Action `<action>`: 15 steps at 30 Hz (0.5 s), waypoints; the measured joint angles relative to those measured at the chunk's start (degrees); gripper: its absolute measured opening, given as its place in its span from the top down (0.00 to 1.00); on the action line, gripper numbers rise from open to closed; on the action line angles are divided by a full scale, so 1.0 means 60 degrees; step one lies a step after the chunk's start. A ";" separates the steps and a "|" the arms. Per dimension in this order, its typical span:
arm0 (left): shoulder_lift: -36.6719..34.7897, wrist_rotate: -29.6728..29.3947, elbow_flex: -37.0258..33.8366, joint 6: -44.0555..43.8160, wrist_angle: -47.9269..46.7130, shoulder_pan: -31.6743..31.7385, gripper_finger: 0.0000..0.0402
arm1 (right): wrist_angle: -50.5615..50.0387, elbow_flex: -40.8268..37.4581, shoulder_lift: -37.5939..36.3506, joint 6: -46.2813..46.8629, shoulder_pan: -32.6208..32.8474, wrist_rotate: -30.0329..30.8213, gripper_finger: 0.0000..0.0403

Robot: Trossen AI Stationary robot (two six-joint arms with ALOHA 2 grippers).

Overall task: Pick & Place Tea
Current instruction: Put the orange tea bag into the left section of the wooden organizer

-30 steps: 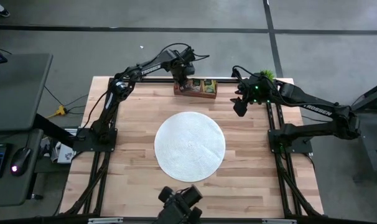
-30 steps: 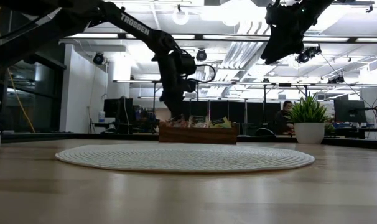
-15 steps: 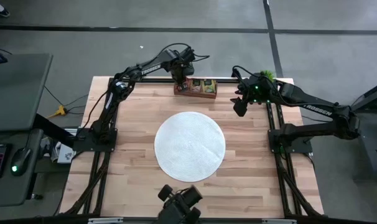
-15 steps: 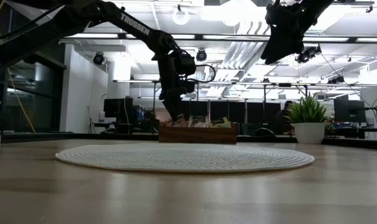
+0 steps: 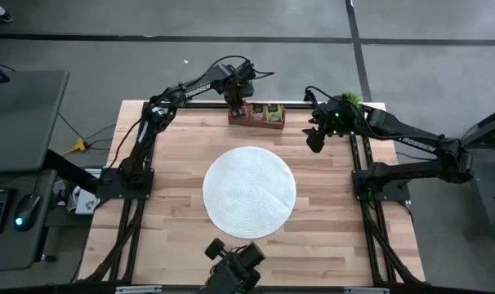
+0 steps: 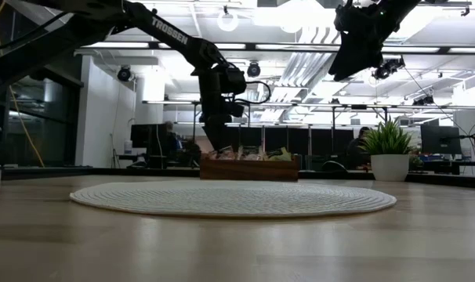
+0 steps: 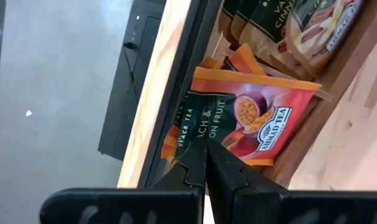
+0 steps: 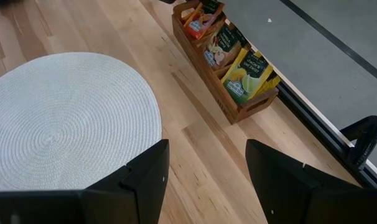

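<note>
Your mat (image 5: pixel 249 192) lies well in front of the left gripper (image 7: pixel 206 163), toward the table's middle; the tray (image 5: pixel 256 115) sits directly under it. That gripper is pinched shut on an orange packet (image 7: pixel 247 118), still in the tray's end compartment. Raise it straight until the packet clears the wall, then swing to the mat. Your right gripper (image 8: pixel 204 163) waits half open beside the tray, empty.

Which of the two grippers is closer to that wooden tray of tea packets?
Left. The left gripper is at the wooden tray's end, shut on an orange tea packet; the right gripper hovers off to its side.
</note>
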 joint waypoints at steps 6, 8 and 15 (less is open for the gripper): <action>-0.0004 0.0733 0.0001 0.0027 -0.0016 -0.0006 1.00 | 0.0000 0.0000 0.0000 0.0068 0.0000 0.0022 0.48; -0.0004 0.1150 0.0001 0.0027 -0.0016 -0.0016 1.00 | 0.0000 0.0000 0.0000 0.0071 0.0000 0.0029 0.48; 0.0077 0.1979 0.0008 -0.0077 0.0027 -0.0073 1.00 | 0.0008 0.0000 0.0000 0.0073 0.0000 0.0095 0.48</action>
